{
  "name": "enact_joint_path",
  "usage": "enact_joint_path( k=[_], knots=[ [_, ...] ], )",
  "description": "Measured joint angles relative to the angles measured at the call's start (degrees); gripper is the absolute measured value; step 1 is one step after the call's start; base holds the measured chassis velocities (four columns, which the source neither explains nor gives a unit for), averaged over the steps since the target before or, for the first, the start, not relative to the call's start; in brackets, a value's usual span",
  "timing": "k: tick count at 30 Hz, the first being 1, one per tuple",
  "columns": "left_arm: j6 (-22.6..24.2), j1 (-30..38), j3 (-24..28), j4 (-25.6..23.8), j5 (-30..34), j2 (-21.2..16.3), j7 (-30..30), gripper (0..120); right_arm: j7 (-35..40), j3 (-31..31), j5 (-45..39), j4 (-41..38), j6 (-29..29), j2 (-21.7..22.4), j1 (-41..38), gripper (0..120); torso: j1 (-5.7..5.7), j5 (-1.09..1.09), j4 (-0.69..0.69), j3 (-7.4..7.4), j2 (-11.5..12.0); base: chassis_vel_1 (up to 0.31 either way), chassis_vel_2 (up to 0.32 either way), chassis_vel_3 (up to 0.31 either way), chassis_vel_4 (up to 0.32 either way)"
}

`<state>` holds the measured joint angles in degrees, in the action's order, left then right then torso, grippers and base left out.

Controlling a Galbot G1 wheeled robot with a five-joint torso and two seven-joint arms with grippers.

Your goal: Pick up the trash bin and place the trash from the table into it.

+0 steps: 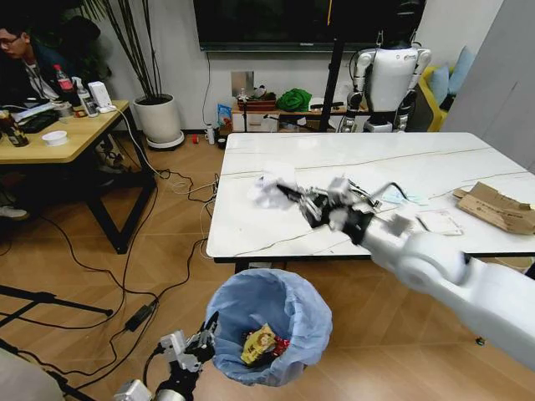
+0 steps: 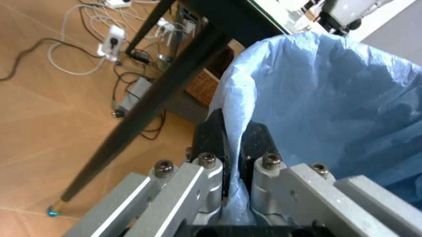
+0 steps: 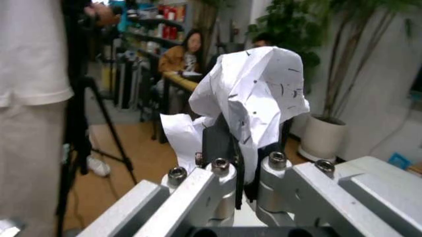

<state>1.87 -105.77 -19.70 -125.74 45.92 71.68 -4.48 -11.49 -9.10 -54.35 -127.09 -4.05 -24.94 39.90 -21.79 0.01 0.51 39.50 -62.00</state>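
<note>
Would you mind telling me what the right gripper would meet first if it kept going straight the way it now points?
Probably nothing close: the right gripper, shut on the crumpled paper, points left across the table edge, with open floor beyond it. Depth is unclear.

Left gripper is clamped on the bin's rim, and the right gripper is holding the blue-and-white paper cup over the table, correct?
Not the cup. The right gripper holds crumpled white paper, as the right wrist view shows. The rest stands: it is over the table, and the left gripper is clamped on the trash bin rim.

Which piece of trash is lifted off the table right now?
The crumpled white paper, clamped in the right gripper above the table. The torn brown cardboard and the face mask lie flat on it.
</note>
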Motion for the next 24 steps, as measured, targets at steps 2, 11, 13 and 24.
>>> enact_joint_path(
  k=[2,11,13,24],
  knots=[
    [0.00,0.83,0.73,0.42,0.22,0.15,0.04,0,-0.33,-0.57,1.66,-1.12,-0.35,1.08,1.31,0,0.00,0.01,-0.03,0.00,0.00,0.000,0.000,0.000,0.000],
    [0.02,4.54,2.57,1.99,1.85,0.32,-0.24,0,-4.50,-4.27,11.91,0.49,-2.47,3.14,7.25,0,-0.01,0.00,-0.02,0.01,0.00,0.000,0.000,0.000,0.000],
    [0.01,4.56,2.47,1.99,1.93,0.40,-0.24,0,-4.86,-4.52,12.69,0.84,-2.62,3.07,7.64,0,-0.01,-0.01,-0.02,0.01,0.00,0.000,0.000,0.000,0.000],
    [-0.05,4.26,1.63,1.70,2.09,0.91,-0.24,0,-5.71,-5.28,14.95,3.24,-2.82,1.51,8.98,43,-0.02,-0.02,-0.01,0.01,0.00,0.000,0.000,0.000,0.000]
  ],
)
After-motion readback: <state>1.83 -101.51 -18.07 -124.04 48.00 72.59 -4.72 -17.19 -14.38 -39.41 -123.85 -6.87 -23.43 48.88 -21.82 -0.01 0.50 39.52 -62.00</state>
